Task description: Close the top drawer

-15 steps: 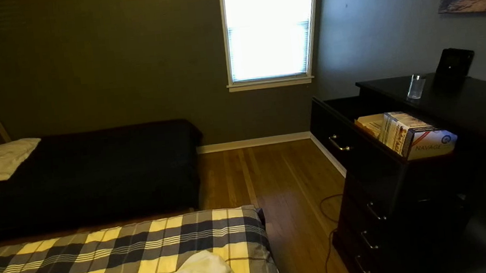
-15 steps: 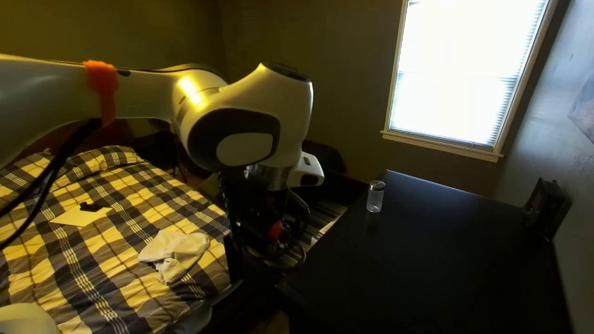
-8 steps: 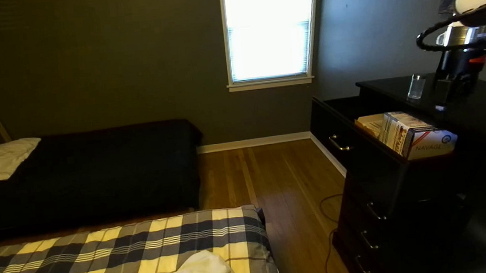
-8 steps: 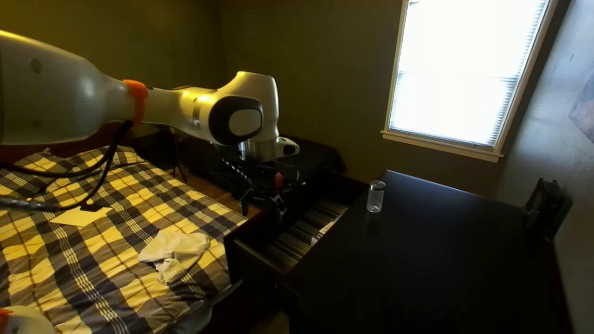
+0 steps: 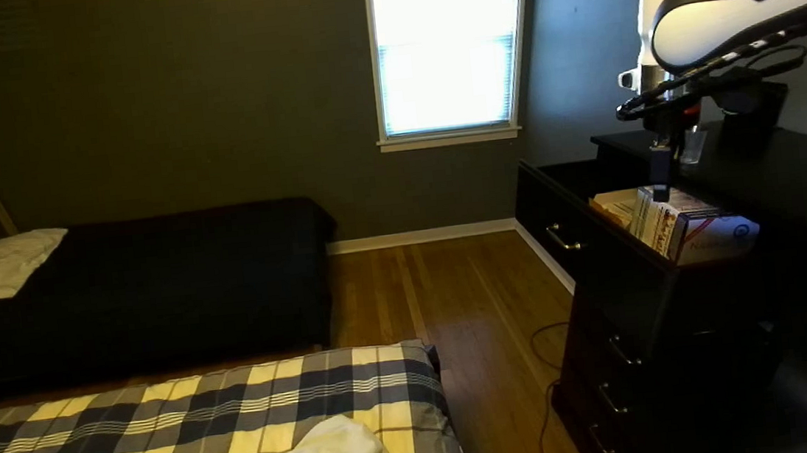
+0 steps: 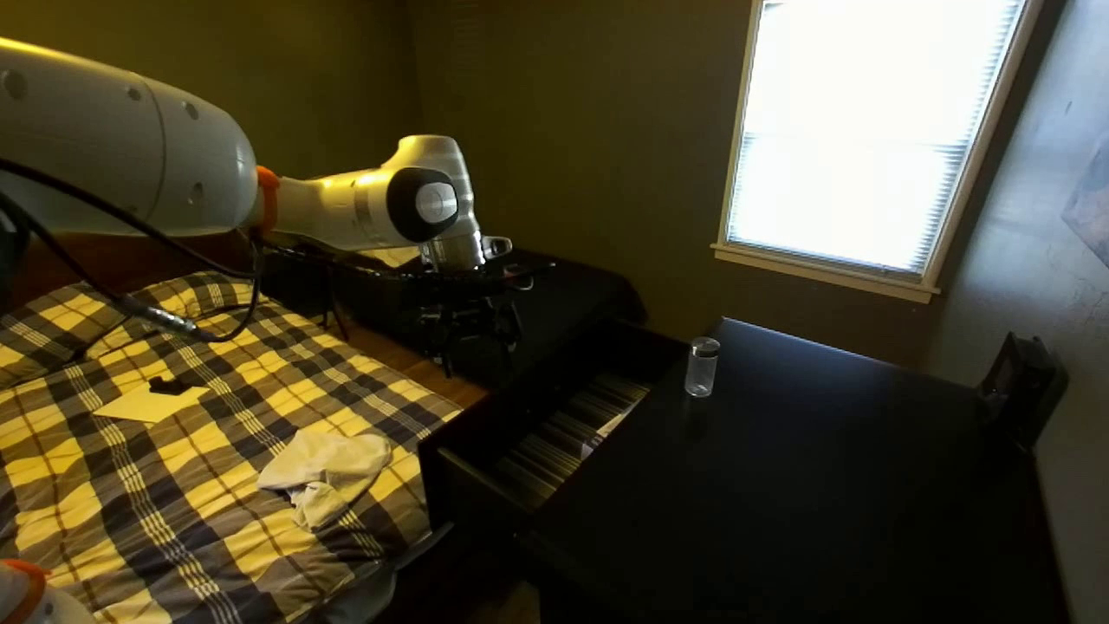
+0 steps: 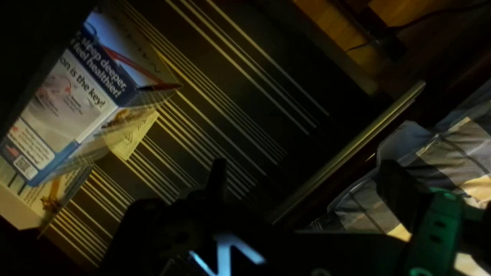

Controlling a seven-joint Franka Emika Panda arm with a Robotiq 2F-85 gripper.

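Glaring white window [image 5: 447,45] — dim, yellowish wall [image 5: 178,115] — soft, murky wrist view.

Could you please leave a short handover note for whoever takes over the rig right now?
Gripper: open, holding nothing, hovering near the front of the top drawer.
Where things are: the drawer stands pulled out from the dresser, with a printed box inside.
Done: the drawer is not closed yet.
Left: push the drawer in until flush, perhaps watching that the box clears the dresser's top edge.
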